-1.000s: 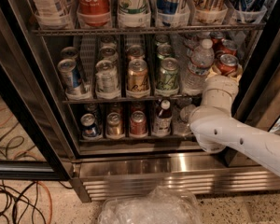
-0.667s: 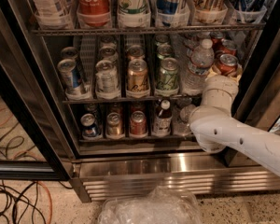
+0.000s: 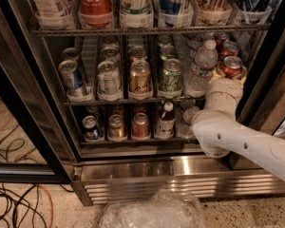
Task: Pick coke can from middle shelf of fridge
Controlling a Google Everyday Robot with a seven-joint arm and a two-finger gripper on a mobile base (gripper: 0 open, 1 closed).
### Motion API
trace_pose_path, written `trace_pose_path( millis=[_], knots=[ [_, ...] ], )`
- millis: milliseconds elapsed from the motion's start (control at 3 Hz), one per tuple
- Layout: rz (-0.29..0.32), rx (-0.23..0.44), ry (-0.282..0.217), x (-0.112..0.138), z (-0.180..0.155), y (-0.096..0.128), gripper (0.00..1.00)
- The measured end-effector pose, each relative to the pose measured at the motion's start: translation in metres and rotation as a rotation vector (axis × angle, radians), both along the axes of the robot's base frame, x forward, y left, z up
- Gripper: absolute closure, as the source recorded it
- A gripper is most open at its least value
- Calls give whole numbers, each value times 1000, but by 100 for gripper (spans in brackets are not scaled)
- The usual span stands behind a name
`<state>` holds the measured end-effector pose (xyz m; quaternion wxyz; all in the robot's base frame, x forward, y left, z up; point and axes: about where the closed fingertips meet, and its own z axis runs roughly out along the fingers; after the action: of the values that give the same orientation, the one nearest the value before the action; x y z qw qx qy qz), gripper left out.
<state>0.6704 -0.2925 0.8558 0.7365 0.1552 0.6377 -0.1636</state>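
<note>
The fridge [image 3: 171, 171] stands open, showing three wire shelves. On the middle shelf [image 3: 133, 100], the far right lane holds red coke cans in a row; the front coke can [image 3: 232, 65] shows its silver top. My white arm comes in from the lower right and rises to that lane. My gripper [image 3: 231, 78] is at the front coke can, right beneath its top, mostly hidden behind the wrist [image 3: 223, 95].
A water bottle [image 3: 202, 68] stands just left of the coke cans, then green [image 3: 170, 75], gold [image 3: 139, 76], silver [image 3: 108, 77] and blue [image 3: 72, 77] cans. A big Coca-Cola container [image 3: 95, 1] is on the top shelf. Black door frame [image 3: 268, 61] is right; a plastic bag [image 3: 152, 212] and cables [image 3: 14, 208] lie on the floor.
</note>
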Motion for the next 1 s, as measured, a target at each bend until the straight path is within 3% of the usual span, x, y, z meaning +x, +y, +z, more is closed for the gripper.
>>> trace_pose_path(
  millis=[1000],
  knots=[
    [9, -53, -34, -15, 37, 10, 100]
  ],
)
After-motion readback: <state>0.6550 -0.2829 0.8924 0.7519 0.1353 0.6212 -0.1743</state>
